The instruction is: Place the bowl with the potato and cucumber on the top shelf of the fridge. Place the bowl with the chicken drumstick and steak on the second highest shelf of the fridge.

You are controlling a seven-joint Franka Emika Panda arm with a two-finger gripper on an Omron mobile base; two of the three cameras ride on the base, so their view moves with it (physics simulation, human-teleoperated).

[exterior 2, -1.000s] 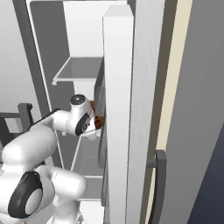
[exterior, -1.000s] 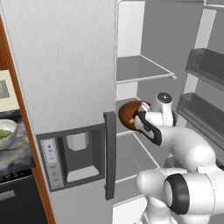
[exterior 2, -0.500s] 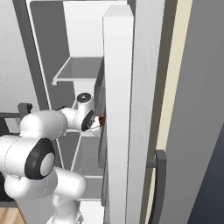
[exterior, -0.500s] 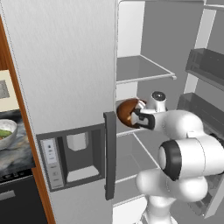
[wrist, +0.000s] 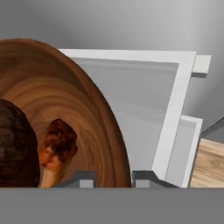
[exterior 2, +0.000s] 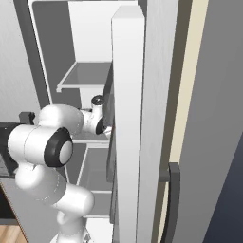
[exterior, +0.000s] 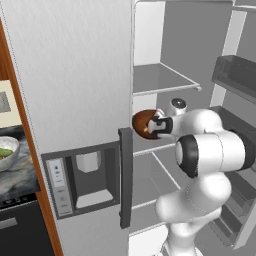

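Note:
My gripper is shut on the rim of the brown wooden bowl, which hangs inside the open fridge. The bowl is below the top shelf and just above the second highest shelf. In the hand view the bowl holds the chicken drumstick and the dark steak, and its rim runs between my fingertips. The pale speckled bowl with the green cucumber sits on the counter at far left; I cannot make out the potato. In the right base view the gripper is half hidden by the door edge.
The closed fridge door with its dispenser and dark handle stands close to the left of the bowl. The open door with its bins is on the right. The tall white door edge rises beside the arm.
The arm's elbow has swung up and over, and the bowl has moved slightly up and deeper into the fridge. The grip on the rim is unchanged.

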